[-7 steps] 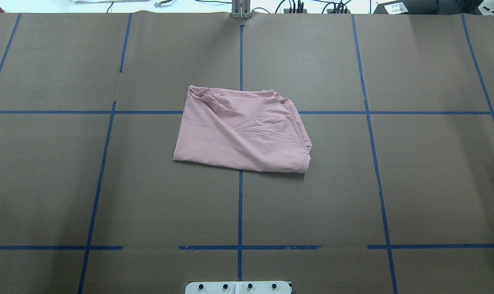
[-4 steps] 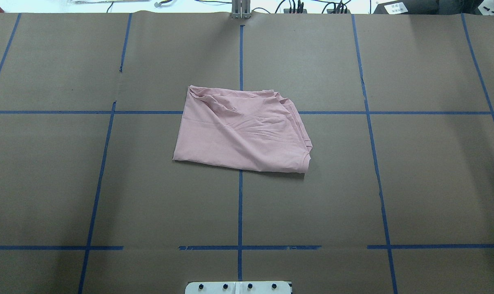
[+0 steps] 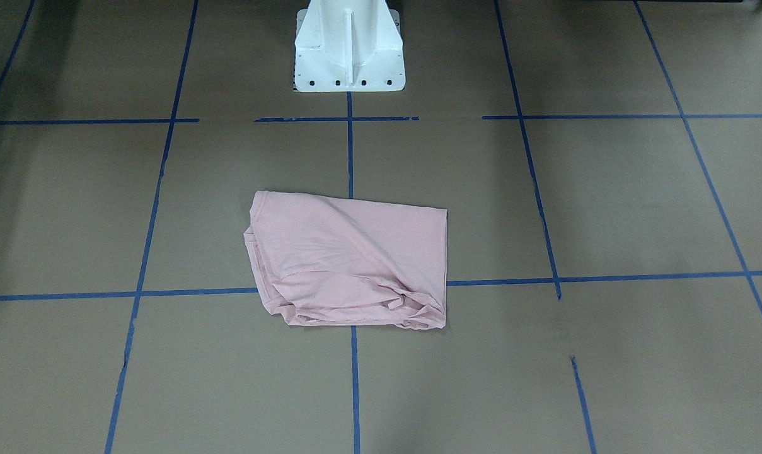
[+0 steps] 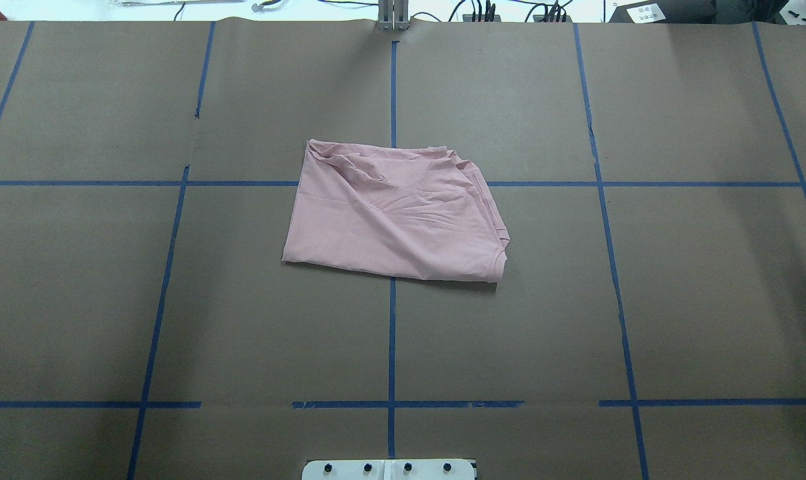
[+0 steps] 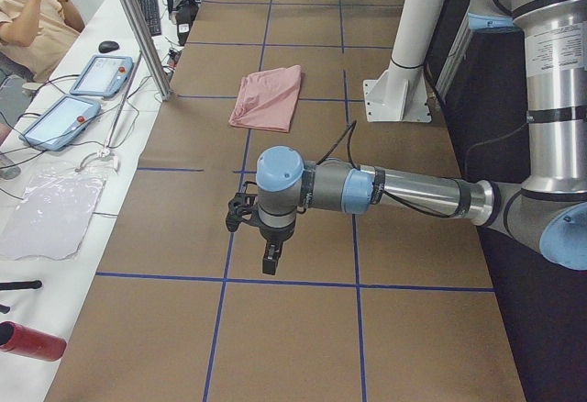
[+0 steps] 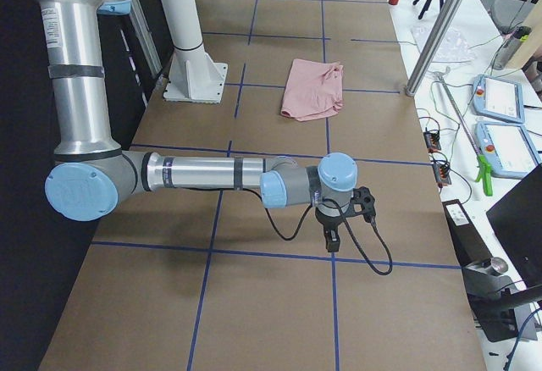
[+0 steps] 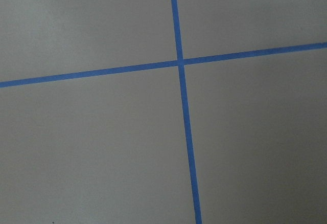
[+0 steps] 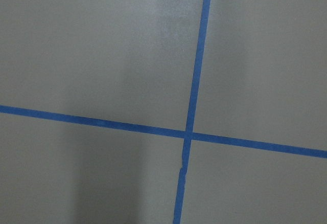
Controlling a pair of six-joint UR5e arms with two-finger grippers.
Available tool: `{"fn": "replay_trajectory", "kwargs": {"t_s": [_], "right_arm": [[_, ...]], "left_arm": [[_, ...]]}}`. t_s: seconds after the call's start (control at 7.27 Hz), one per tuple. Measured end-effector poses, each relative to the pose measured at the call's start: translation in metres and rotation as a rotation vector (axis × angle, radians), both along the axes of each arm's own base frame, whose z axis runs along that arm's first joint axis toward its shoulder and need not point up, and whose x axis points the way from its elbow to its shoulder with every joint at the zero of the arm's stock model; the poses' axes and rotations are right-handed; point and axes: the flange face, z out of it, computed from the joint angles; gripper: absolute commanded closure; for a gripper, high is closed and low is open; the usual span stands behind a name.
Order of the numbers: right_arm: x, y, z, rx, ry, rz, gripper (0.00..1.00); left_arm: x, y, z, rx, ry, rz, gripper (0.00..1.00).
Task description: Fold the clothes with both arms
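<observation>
T-shirt (image 4: 393,213) folded, left gripper (image 5: 268,261), right gripper (image 6: 331,239) seemingly indistinct

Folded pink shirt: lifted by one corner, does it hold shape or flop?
Likely flops: the shirt shows soft wrinkles and loose stacked edges, so layers would probably drape and unfold. A push would likely bunch it on the matte table, not slide it whole.

I see even, diffuse overhead light on matte brown table cover (image 4: 509,333). Soft dark patches toward left and right edges of overhead view. Thin shadow under near edge of pink T-shirt (image 4: 389,220). Wrist views flat, slightly soft, grainy; right wrist view shows dim vertical band lower left, pale sheen up top. Side views bright, sharp.
</observation>
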Motion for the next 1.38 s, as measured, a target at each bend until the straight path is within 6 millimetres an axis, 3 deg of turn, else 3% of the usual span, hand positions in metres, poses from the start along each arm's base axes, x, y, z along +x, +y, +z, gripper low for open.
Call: {"fn": "replay_trajectory", "kwargs": {"t_s": [1.38], "right_arm": [[0.000,0.012,0.014,-0.028,0.001,0.013,0.00]], "left_arm": [[0.000,-0.011,-0.009,0.067,-0.011,0.051,0.00]]}}
